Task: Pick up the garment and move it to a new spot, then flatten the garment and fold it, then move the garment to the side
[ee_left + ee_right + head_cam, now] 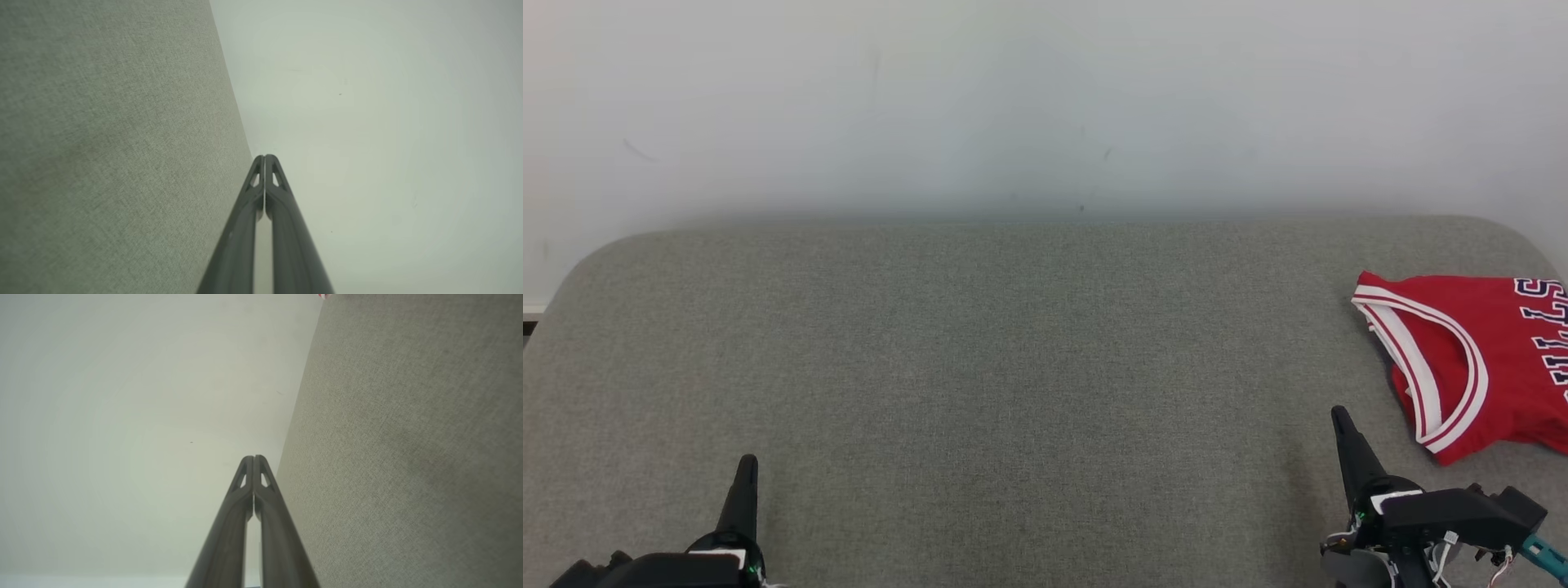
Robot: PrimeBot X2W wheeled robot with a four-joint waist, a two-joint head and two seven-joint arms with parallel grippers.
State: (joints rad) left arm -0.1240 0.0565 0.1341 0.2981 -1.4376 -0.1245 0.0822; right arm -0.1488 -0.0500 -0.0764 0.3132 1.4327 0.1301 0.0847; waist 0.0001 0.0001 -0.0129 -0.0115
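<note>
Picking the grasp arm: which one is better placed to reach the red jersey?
Right. The right gripper sits close beside the red jersey at the gray surface's right edge; the left gripper is far across it. Both shut.

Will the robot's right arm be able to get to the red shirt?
Probably yes. The red sleeveless jersey with white trim lies on the grey fabric surface just beyond the right gripper, with bare cloth between them. The gripper is shut, so it must open first.
</note>
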